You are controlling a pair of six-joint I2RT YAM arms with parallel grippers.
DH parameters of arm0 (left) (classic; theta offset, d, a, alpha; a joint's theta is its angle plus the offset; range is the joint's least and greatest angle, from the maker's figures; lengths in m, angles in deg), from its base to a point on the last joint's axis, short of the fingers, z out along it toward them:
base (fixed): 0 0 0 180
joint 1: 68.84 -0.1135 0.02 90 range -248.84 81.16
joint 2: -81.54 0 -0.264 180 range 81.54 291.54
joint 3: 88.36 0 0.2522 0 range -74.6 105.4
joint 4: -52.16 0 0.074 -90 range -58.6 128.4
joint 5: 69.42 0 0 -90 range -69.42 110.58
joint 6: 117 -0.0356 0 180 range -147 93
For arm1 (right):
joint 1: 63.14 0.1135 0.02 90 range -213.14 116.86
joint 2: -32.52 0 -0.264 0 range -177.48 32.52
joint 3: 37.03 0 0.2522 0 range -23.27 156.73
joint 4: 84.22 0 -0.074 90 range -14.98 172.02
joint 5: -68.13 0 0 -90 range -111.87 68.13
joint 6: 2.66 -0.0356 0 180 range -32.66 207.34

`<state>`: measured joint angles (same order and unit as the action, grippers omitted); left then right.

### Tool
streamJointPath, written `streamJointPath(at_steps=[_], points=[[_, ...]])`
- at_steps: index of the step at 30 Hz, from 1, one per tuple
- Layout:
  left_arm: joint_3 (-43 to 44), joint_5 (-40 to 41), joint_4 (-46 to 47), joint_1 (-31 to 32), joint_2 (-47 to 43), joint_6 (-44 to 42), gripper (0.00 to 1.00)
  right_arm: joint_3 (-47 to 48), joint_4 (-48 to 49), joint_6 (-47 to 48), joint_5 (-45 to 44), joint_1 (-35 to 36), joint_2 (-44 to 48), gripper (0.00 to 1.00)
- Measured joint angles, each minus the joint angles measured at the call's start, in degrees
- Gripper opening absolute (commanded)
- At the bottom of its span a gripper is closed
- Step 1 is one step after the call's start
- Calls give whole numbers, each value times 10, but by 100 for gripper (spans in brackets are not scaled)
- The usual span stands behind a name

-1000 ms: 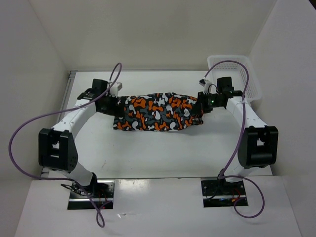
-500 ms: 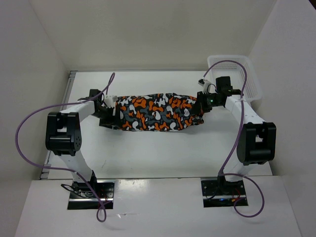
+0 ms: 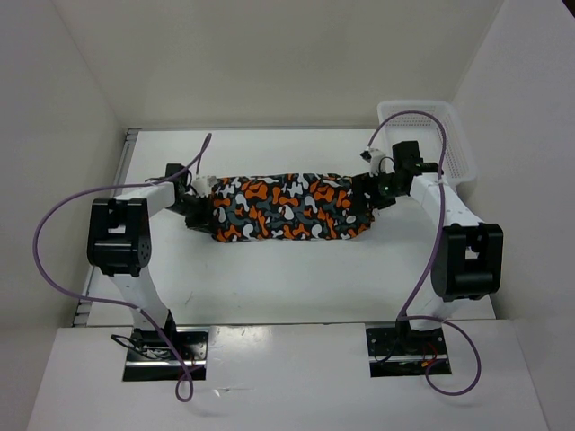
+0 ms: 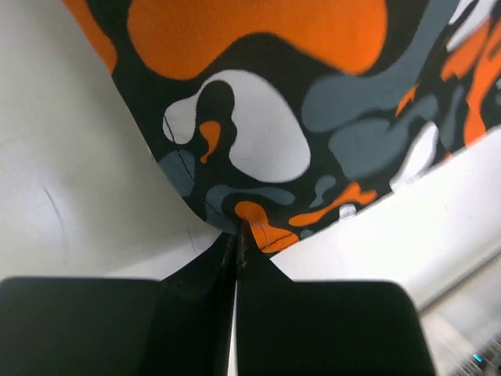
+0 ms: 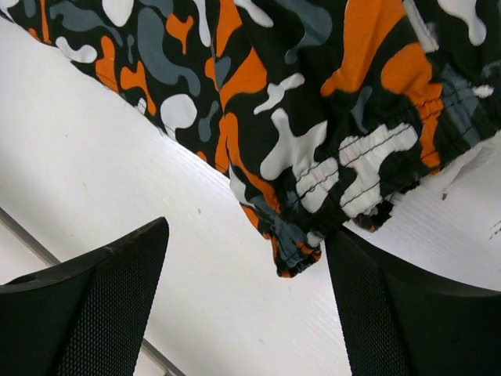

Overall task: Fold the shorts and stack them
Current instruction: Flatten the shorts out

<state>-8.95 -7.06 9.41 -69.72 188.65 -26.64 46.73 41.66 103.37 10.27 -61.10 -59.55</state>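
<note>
Shorts [image 3: 289,207] are laid out in a long, thin strip across the middle of the table [image 3: 296,278]. The strip is stretched from one arm to the other. It looks as if one fold is already made, because the strip is narrow and thick. No stack can be seen yet.

The left gripper [image 4: 239,235] is shut tight, and a small bit of the cloth's edge is pinched between its tips. That end is most likely held so that it can be lifted and carried over to the other end for the next fold. Only a little cloth is caught there, so it could be pulled free if it is tugged too hard.

The right gripper [image 5: 246,243] is opened wide, and nothing is held in it. The right end of the shorts is seen between its open jaws, right by their tips. That end is probably let go only for a moment, so that it can be gripped again.

A basket [image 3: 454,144] is set at the far right corner, well apart from the shorts. Nothing can be seen in it from here.
</note>
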Motion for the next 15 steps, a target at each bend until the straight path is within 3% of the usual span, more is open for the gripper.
streamJointPath(at_steps=[10, 15], points=[[-7, -33, -118, -26, -101, -1, 0, -65, -8, -2, -103, 3, -6, 82], [-7, -36, -138, -25, -103, -1, 0, -54, -9, -11, -100, 3, -51, 78]])
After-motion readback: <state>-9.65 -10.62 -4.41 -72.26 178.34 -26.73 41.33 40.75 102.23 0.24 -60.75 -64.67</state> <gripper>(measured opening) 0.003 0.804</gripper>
